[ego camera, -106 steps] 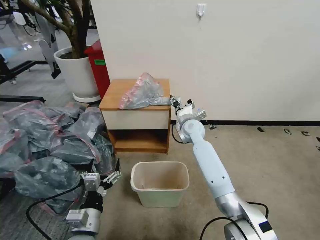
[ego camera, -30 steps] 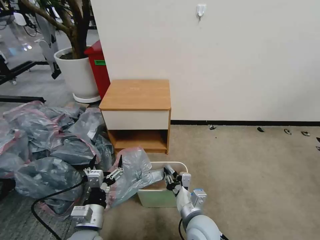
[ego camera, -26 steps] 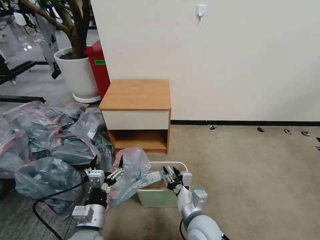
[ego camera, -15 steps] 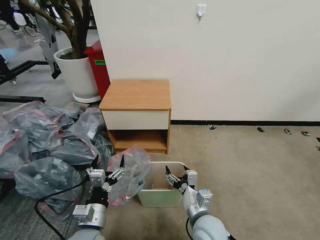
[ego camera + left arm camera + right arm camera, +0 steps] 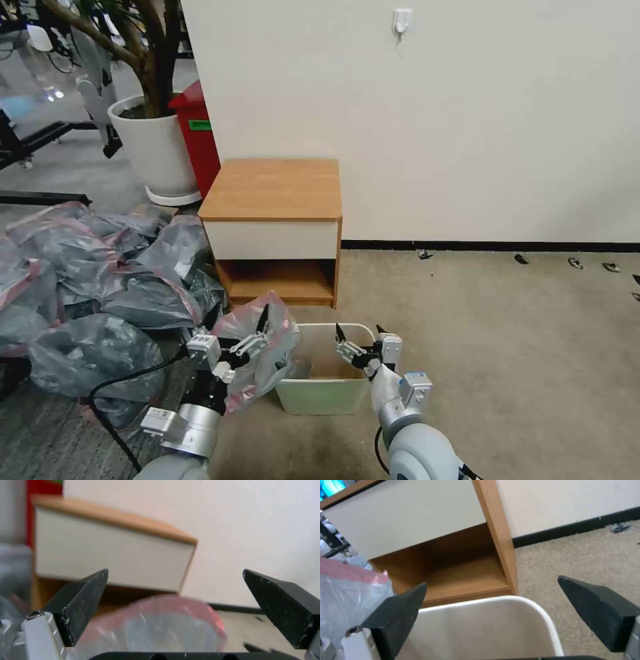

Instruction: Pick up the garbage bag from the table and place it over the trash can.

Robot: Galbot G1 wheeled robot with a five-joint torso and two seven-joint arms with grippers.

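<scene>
Bag is slumping over the left rim of the can, partly inside it, just near of the table. Left pincer is hovering at the bag, jaws wide, gripping nothing. Right pincer is hanging over the can's right rim, jaws wide, empty.

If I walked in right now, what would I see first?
A crinkly grey garbage bag with a pink rim, bunched over the left rim of the small cream trash can on the carpet. The left gripper is open in front of it, and the right gripper is open over the can. A heap of grey bags lies farther left.
</scene>
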